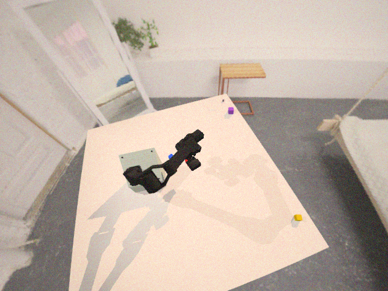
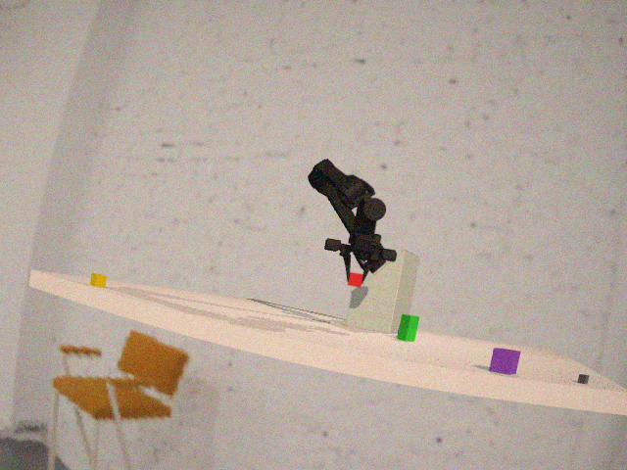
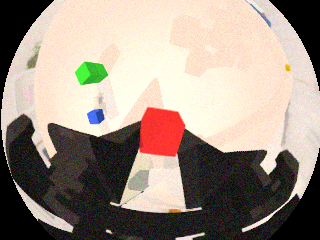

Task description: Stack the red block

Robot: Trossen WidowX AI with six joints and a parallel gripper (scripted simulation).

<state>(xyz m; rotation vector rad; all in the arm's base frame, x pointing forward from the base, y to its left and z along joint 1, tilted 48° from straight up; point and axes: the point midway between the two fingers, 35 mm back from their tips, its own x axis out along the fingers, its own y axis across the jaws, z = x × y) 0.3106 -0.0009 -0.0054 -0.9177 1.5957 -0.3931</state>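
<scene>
The red block (image 1: 186, 160) (image 2: 355, 279) (image 3: 161, 132) is held between the fingertips of my gripper. My gripper (image 2: 356, 278) (image 3: 160, 126) is shut on it and holds it well above the table, higher than the green tower's top in the exterior view. The green tower (image 2: 408, 327) (image 3: 91, 73) stands upright on the table, to the right of and below the gripper in the exterior view and at the upper left in the wrist view. In the top view the arm hides the tower and most of the red block.
A small blue block (image 1: 170, 156) (image 3: 95, 116) lies near the green tower. A pale box-like block (image 2: 379, 304) stands behind the gripper. A purple block (image 1: 231, 110) (image 2: 505, 360) and a tiny dark block (image 1: 223, 100) (image 2: 583, 378) lie near one corner, a yellow block (image 1: 297, 217) (image 2: 98, 280) (image 3: 287, 67) near another.
</scene>
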